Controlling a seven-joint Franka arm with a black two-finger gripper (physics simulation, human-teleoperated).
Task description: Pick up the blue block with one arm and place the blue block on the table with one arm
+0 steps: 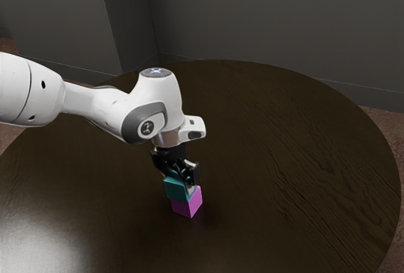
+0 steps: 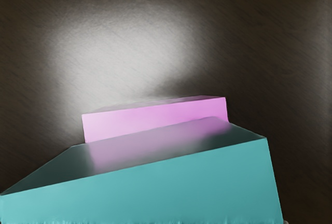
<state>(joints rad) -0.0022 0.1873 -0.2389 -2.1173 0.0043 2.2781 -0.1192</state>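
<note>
Reach in over the bench [image 1: 284,159] from the exterior view's left, with the end effector [image 1: 181,175] grasping the blue block [image 1: 177,189] — rather teal in tint — between both fingers. Hold it above the magenta block [image 1: 187,207], slightly askew to that one's edges. Cannot tell contact from a narrow gap between the two. See in the wrist view the blue block large and close, partly covering the magenta block, with a pale sheen on the bench beyond
</note>
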